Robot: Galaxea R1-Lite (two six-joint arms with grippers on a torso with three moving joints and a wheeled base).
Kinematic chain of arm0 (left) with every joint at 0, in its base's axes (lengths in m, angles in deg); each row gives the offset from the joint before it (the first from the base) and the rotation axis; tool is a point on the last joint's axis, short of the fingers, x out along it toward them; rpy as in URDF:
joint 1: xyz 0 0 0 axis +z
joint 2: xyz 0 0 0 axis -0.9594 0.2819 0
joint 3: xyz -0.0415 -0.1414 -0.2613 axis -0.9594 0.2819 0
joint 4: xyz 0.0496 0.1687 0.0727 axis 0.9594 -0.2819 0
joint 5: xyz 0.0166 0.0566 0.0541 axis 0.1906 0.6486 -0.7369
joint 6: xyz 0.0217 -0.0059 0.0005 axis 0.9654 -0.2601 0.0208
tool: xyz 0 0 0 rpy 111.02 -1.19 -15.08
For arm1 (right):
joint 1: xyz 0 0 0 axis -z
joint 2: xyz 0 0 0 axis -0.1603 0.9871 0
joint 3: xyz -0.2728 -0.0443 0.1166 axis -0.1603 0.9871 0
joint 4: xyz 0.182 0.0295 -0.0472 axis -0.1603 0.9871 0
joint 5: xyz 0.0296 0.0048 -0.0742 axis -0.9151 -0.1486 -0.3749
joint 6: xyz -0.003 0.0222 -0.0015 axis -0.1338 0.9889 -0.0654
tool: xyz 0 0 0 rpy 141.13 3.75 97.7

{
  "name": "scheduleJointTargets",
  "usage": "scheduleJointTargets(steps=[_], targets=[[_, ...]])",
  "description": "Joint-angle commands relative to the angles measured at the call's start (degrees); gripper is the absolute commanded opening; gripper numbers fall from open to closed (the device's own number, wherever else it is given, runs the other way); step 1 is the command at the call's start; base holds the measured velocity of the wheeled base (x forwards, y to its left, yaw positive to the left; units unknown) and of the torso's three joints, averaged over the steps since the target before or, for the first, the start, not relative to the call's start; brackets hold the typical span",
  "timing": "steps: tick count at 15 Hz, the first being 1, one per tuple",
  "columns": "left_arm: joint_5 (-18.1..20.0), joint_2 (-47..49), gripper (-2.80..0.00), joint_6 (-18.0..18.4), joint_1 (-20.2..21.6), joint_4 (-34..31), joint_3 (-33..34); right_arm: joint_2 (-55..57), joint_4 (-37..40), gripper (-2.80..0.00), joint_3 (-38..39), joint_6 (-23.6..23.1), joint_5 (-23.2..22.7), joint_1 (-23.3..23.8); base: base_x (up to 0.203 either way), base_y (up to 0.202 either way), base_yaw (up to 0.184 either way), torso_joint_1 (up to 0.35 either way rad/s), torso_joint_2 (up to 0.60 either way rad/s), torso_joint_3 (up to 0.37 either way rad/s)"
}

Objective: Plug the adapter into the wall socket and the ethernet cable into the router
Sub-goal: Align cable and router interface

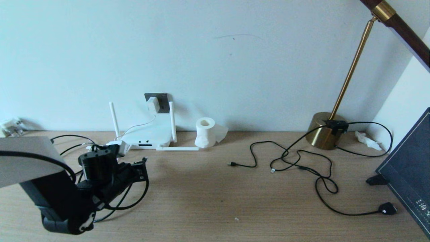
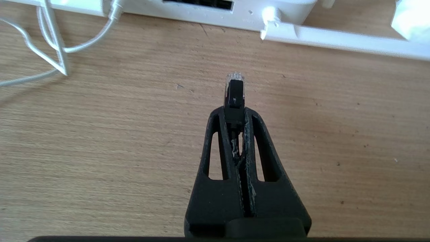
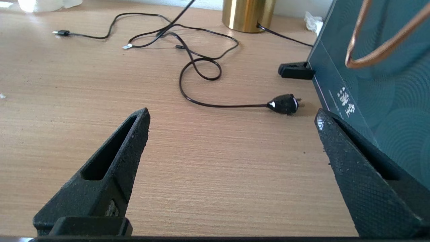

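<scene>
I judge the job about half done. The adapter [image 1: 153, 104], a small white brick, already sits plugged into the dark grey wall socket [image 1: 160, 102] on the back wall, and its thin white cord runs down to the router [image 1: 147, 136], a flat white box on the wooden table [image 1: 215, 201] just below the socket. What is left is the ethernet cable [image 2: 234, 92]: my left gripper [image 2: 235, 112] is clamped tight on its black clip plug, whose clear tip pokes out past the fingertips and points toward the router's dark port row [image 2: 198, 3], near but not yet touching it. My right gripper [image 3: 231, 124] hangs idle over the right side of the table, its fingers spread wide and holding nothing. Counting what I can see: one adapter, one socket, one router, and one ethernet cable. On the router I can make out three slim antennas: two upright and one lying flat along the table. Elsewhere sit one toilet-paper roll [image 1: 205, 132], one brass lamp [image 1: 327, 132] with a black cord ending in a bulky plug [image 3: 284, 104], and loose thin black cords [image 1: 285, 158] whose number I cannot tell.
</scene>
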Motion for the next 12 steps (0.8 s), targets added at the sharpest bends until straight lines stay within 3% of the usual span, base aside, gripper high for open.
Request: scheduleJointTargets(steps=[1, 12], targets=[[0.0, 0.0, -2.80, -0.1, 0.1, 0.4, -0.3, 0.1, 0.0, 0.00, 0.1, 0.2, 0.0, 0.0, 0.000, 0.000, 0.000, 0.000, 0.00, 0.000], [0.0, -0.9, -2.80, 0.1, 0.0, 9.8, 3.9, 0.1, 0.0, 0.00, 0.1, 0.2, 0.0, 0.0, 0.000, 0.000, 0.000, 0.000, 0.00, 0.000]])
